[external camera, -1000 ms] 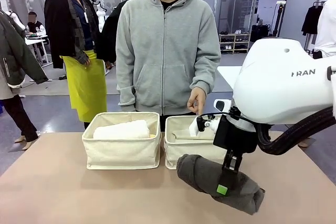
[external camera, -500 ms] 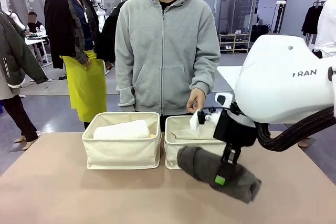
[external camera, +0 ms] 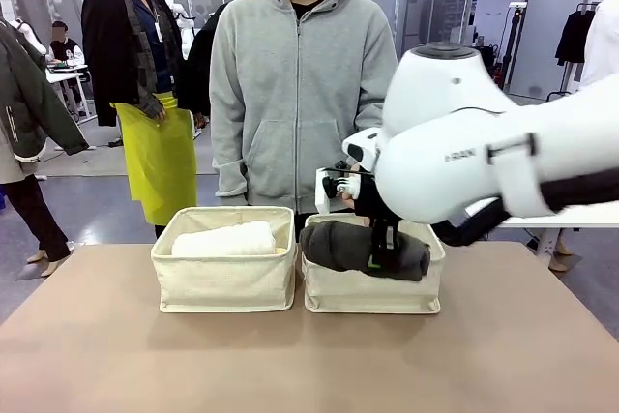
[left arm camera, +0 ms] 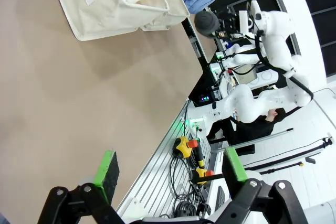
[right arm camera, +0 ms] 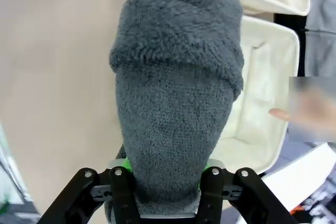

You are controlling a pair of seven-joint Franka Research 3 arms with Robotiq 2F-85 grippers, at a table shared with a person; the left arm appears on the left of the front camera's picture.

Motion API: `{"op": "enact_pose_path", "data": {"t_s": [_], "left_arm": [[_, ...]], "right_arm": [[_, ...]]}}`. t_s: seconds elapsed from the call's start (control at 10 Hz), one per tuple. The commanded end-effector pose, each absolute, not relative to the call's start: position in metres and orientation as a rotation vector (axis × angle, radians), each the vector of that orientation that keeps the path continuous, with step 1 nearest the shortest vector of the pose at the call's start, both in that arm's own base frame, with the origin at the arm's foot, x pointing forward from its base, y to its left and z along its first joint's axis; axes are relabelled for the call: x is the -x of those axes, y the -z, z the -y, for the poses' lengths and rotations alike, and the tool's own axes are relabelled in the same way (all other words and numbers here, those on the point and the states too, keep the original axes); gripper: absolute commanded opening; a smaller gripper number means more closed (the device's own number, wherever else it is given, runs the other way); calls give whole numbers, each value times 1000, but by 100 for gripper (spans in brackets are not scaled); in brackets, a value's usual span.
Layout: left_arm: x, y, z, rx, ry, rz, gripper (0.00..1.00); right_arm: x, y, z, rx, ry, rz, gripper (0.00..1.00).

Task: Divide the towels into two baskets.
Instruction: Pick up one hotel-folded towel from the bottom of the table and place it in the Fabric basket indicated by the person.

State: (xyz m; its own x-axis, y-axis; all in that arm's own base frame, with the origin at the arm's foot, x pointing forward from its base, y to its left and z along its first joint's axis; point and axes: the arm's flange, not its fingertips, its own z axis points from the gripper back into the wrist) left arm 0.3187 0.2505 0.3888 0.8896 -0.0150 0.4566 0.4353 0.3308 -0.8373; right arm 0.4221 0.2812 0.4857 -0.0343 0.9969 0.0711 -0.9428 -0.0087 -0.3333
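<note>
From the front, the right claw (external camera: 380, 244) held the grey towel (external camera: 363, 250) level above the right basket (external camera: 372, 292); a white towel (external camera: 224, 239) lay in the left basket (external camera: 224, 282). The left wrist view showed the left claw (left arm camera: 170, 170) open over the table (left arm camera: 63, 108). In the right wrist view, the pads (right arm camera: 212, 171) clamped the towel.

grey towel (right arm camera: 176, 103): fuzzy terry cloth | baskets (external camera: 224, 282): matt canvas | table (external camera: 116, 365): smooth, matt

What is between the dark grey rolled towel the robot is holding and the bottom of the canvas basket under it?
Nothing: in the right wrist view, the dark grey rolled terry towel hangs over the cream canvas basket, whose visible floor is bare.
</note>
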Motion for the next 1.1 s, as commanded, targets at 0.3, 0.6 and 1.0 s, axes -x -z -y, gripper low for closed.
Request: {"op": "enact_pose_path", "data": {"t_s": [0.3,0.6,1.0], "left_arm": [[-315,-392,-252,1200,311,405,100],[-315,-392,-252,1200,311,405,100],[-315,-392,-252,1200,311,405,100]], "right_arm": [[-518,-503,-262,250,-1718,216,41],[-569,-481,-256,121,-1750,173,41],[-607,-435,-262,81,-1759,72,41]]}}
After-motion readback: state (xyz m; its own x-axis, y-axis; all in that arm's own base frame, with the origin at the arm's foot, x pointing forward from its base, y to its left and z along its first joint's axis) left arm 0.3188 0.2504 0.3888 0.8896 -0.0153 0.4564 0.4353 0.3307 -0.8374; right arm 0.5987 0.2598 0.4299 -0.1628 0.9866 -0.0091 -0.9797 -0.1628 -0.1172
